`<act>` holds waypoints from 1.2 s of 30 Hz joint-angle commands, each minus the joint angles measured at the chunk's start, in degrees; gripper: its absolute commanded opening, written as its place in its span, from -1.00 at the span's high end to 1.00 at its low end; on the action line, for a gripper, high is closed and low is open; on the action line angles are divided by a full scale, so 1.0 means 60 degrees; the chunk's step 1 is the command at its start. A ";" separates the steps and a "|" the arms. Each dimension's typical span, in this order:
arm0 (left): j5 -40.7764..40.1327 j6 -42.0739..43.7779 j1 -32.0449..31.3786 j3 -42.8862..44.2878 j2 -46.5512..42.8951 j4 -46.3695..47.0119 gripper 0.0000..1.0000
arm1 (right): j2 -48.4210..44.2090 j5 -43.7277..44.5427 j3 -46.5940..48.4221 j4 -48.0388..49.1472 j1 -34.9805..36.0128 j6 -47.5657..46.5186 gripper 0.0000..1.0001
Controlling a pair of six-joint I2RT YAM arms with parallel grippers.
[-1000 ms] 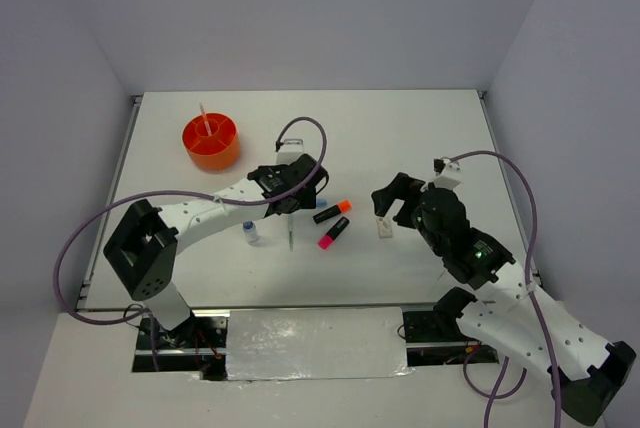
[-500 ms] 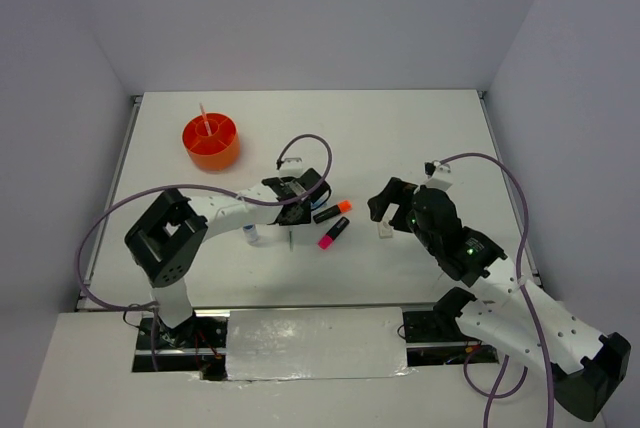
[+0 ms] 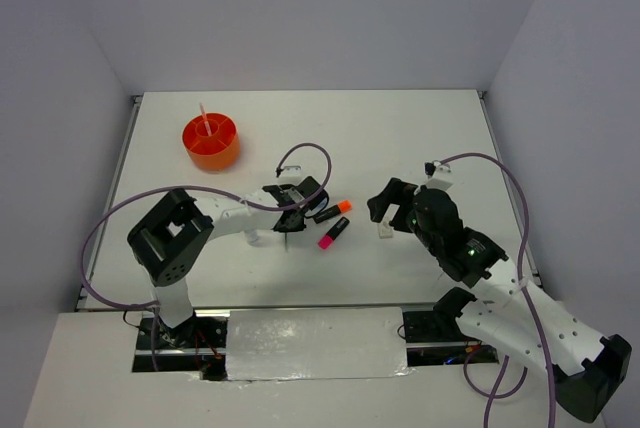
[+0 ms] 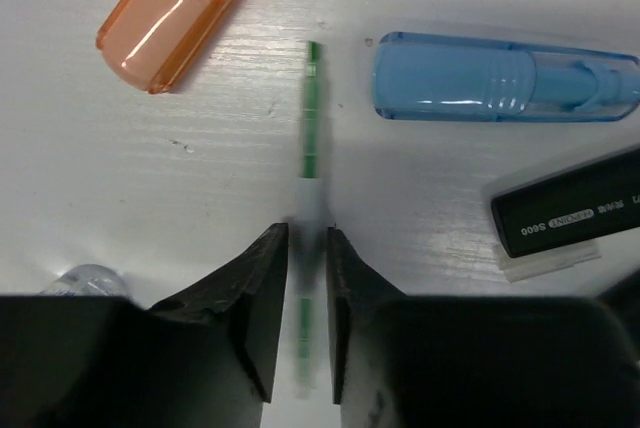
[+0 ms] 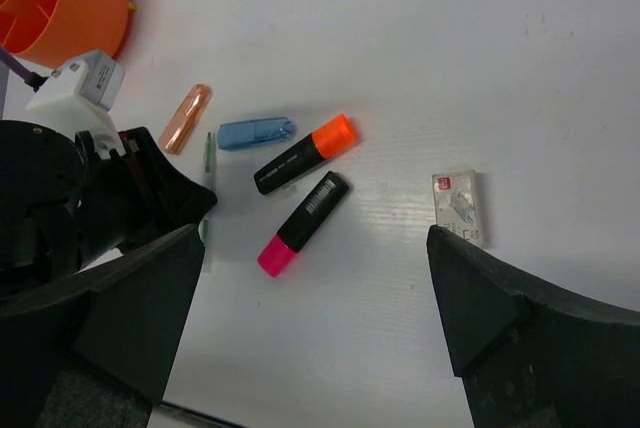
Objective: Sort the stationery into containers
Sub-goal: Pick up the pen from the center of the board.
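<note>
My left gripper [image 4: 308, 233] is low over the table, its jaws closed in on a thin green pen [image 4: 311, 108] that runs between the black fingers. Beyond it lie a salmon piece [image 4: 180, 8], a light-blue piece [image 4: 505, 78] and an orange-capped black highlighter [image 4: 580, 213]. A pink-capped highlighter [image 5: 305, 210] lies just right of that cluster. My right gripper [image 5: 315, 233] hovers wide open above them, holding nothing. The beige eraser [image 5: 460, 206] lies under its right finger side. The orange organiser [image 3: 211, 141] stands far left with a pale pink stick [image 3: 204, 116] upright in it.
A clear bottle [image 4: 85, 278] shows at the left finger's edge. The left arm's purple cable [image 3: 310, 153] loops above the gripper. White walls enclose the table on three sides. In the top view my right gripper [image 3: 385, 210] hangs close to the eraser [image 3: 383, 229].
My left gripper has dropped onto the green pen and narrowed its jaws around it. The right gripper shifted slightly left, then held still, still wide open.
</note>
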 commanded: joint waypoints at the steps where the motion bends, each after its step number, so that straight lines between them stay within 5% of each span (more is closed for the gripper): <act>1: 0.0297 -0.0108 0.0004 -0.0353 0.0184 0.0100 0.36 | -0.0113 -0.0044 0.0305 0.0212 -0.0042 -0.0055 -0.99; 7: 0.0415 -0.0093 0.0004 -0.0588 -0.0210 0.0232 0.93 | 0.0004 -0.0351 0.0290 0.0373 -0.0042 -0.0011 -0.99; 10: 0.0342 -0.0064 0.0004 -0.0661 -0.0896 0.0042 0.99 | 0.0165 -0.0352 0.0261 0.0476 -0.0056 0.0135 -0.99; 19: -0.1004 0.0741 -0.0376 0.0919 -0.3985 -0.2180 1.00 | 0.2140 0.1522 0.0846 -0.0474 0.0528 0.3995 -0.95; 25: -0.1168 0.1677 -0.0933 0.1653 -0.6329 -0.3429 1.00 | 0.4644 0.3133 0.2513 -0.1689 0.2109 0.6910 -0.85; 36: -0.0815 0.3862 -0.0977 -0.0161 -0.9964 -0.2774 1.00 | 0.9537 0.2682 0.6263 -0.4297 0.3034 1.0138 -0.25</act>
